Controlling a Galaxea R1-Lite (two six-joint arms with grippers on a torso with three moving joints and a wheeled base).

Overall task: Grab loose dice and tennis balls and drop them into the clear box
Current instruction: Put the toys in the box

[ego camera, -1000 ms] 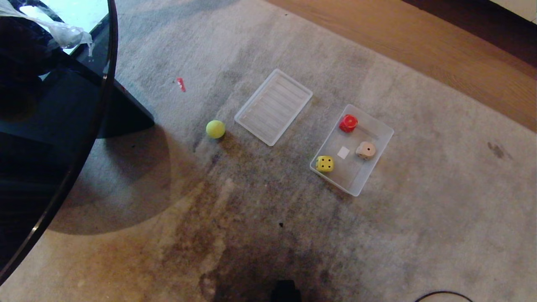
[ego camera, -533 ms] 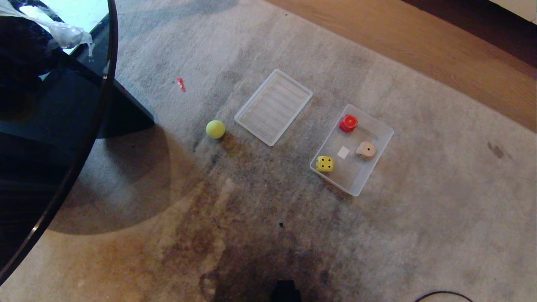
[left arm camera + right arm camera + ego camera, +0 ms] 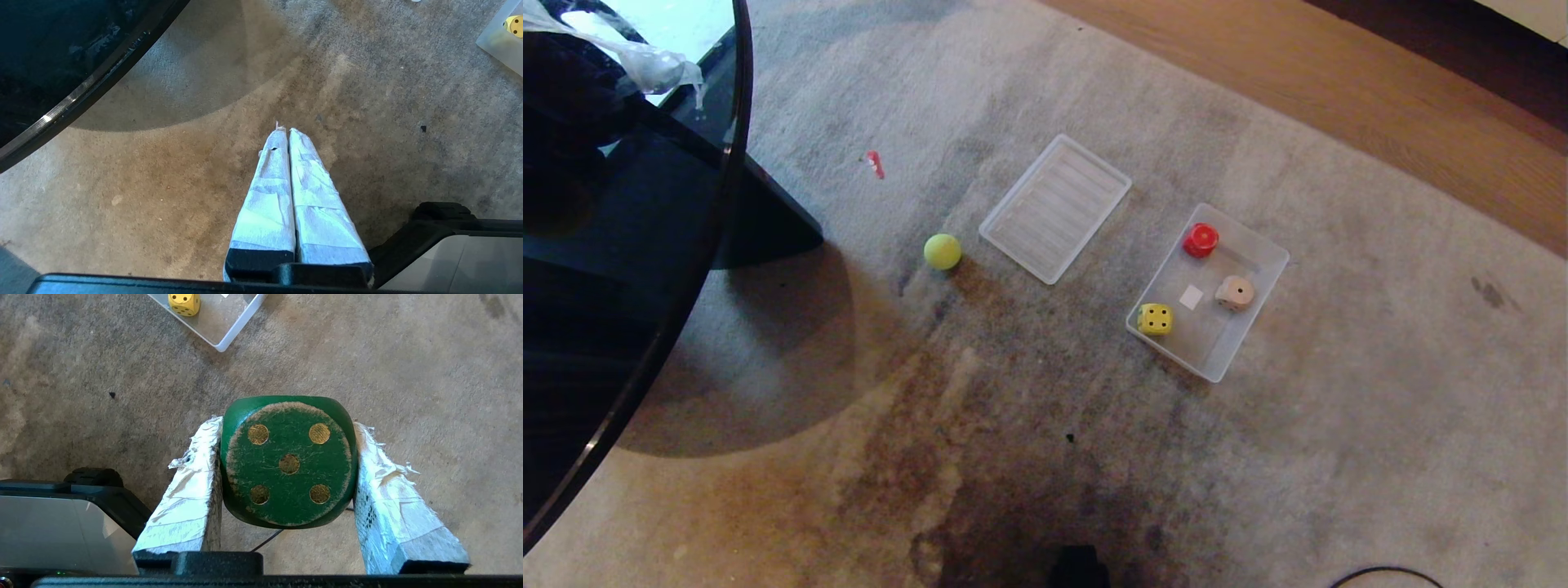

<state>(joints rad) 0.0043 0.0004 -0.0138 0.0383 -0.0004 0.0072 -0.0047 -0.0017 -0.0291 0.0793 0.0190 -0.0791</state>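
Grey rug (image 3: pixel 1029 457) under all; dark round table (image 3: pixel 613 269) at left. Ribbed lid (image 3: pixel 1055 207) flat mid-rug. Clear box (image 3: pixel 1262 249) right of lid, w/ red die (image 3: pixel 1201 239) at far end, beige die (image 3: pixel 1235 292) at right wall, yellow die (image 3: pixel 1155 318) in near-left corner. Tennis ball (image 3: pixel 942 251) loose, just left of lid. Right gripper (image 3: pixel 288 457) clamped on green die (image 3: pixel 288 461), five-face up, above rug near box. Left gripper (image 3: pixel 288 132) closed, empty, over rug.

No visible change btwn frames.
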